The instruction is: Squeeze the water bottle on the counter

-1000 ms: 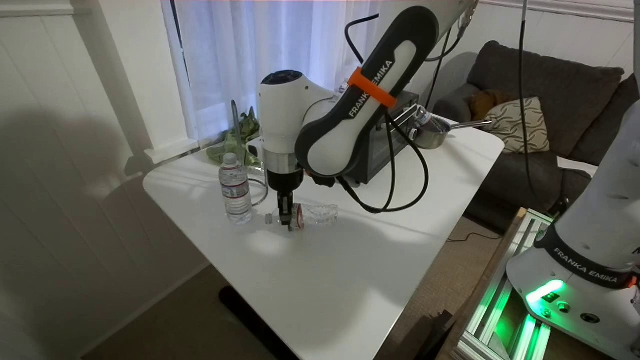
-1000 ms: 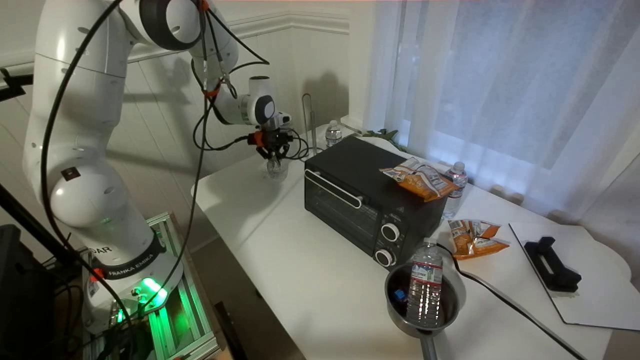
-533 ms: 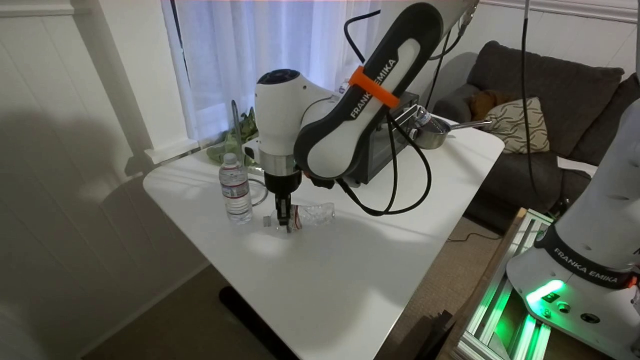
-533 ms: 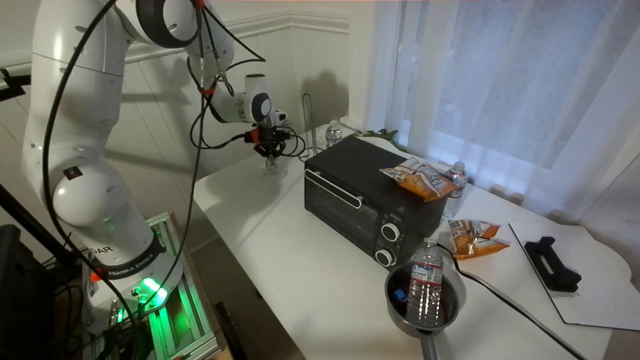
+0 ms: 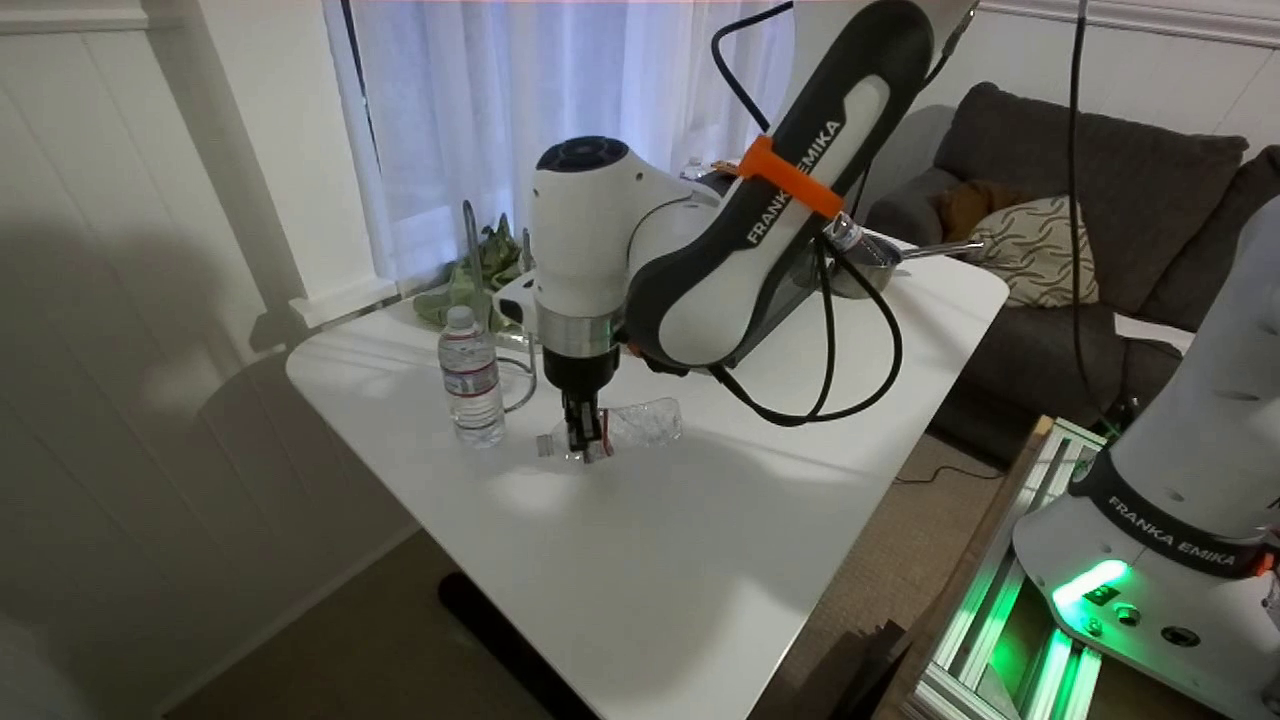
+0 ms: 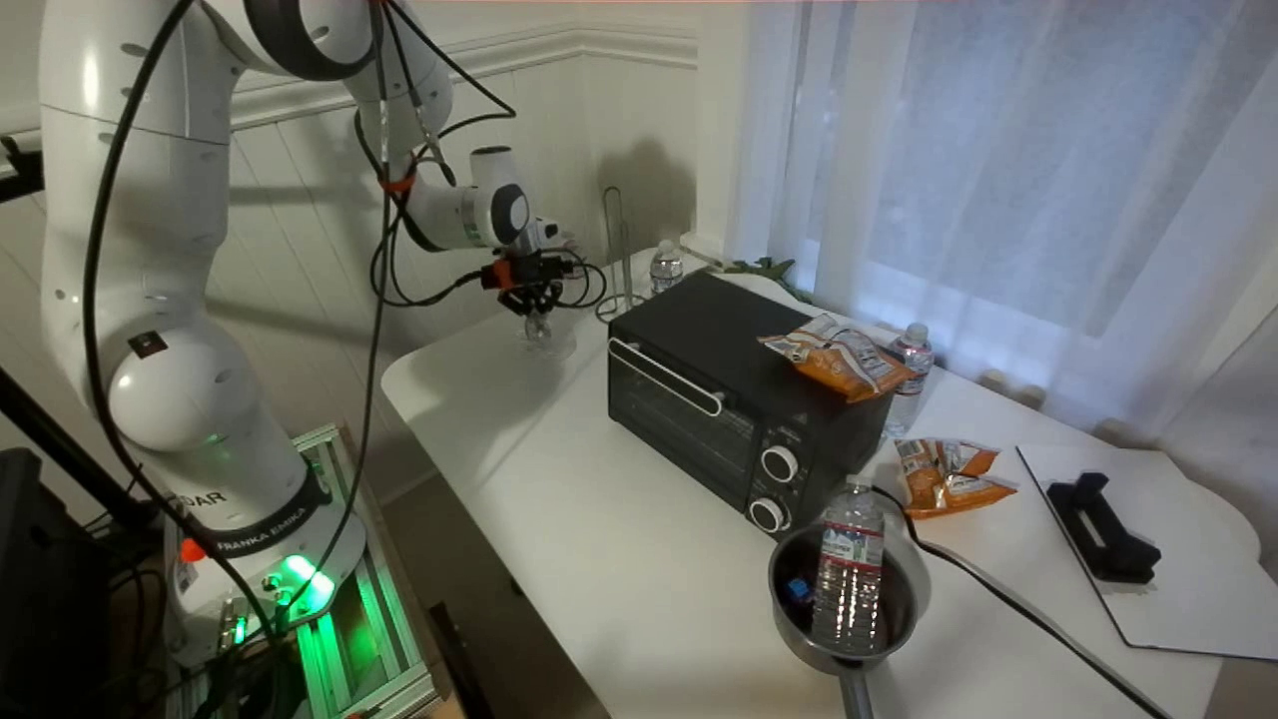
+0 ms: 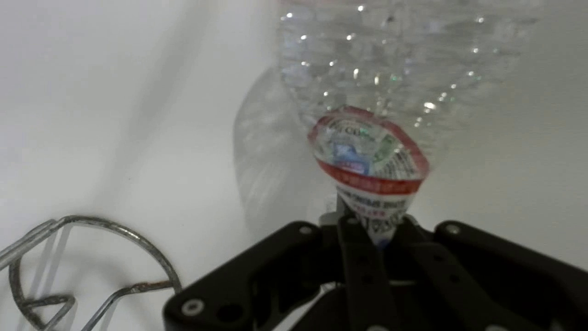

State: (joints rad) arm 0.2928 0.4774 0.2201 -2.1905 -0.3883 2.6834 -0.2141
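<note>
Bottle (image 5: 640,424) lies on its side in the gripper (image 7: 380,224), above or against the white table (image 5: 620,570); which of these, we cannot tell. The gripper is drawn narrow on it toward the cap (image 5: 544,446), and in the wrist view the label (image 7: 374,183) is pinched to a fold between its jaws. We judge the squeeze to be well under way. To do it well, we should press evenly, stay level and avoid lifting, since thin crumpled plastic could slide out sideways. Just beyond the cap, apart from it, stands an upright bottle (image 5: 471,380), near a wire stand (image 7: 138,239), so we would swing away from both on release.
</note>
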